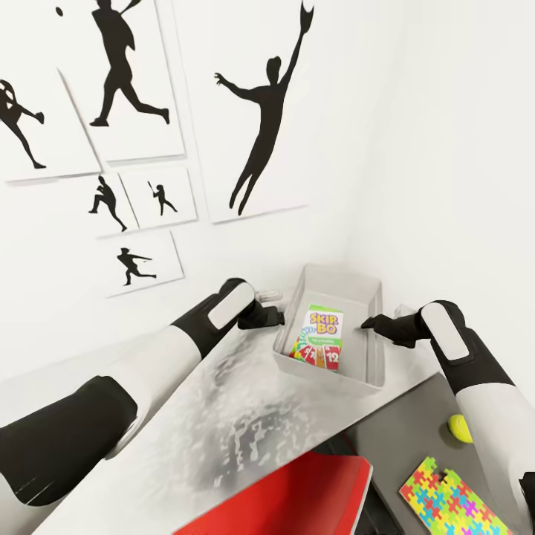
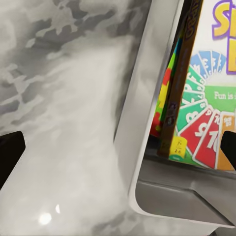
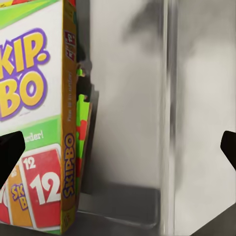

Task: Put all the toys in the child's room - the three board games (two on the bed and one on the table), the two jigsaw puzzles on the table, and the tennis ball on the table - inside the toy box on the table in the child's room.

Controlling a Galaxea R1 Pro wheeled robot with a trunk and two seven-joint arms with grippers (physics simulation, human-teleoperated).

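Inside the toy box (image 1: 370, 301) on the bench (image 1: 223, 416) lies the SKIP BO game (image 1: 321, 339), a jigsaw sheet (image 3: 82, 130) beneath it. Flanking the toy box, my left jaws (image 1: 278, 317) and right jaws (image 1: 367, 323) are released, grasping nothing. Beyond its right wall lie the tennis ball (image 1: 459, 428) and another jigsaw puzzle (image 1: 449, 501).

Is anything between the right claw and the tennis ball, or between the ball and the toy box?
Nothing visible blocks either path. The tennis ball lies on the dark desk section beside the right forearm, behind the right claw, which sits at the toy box wall. The arm itself would need pulling back.
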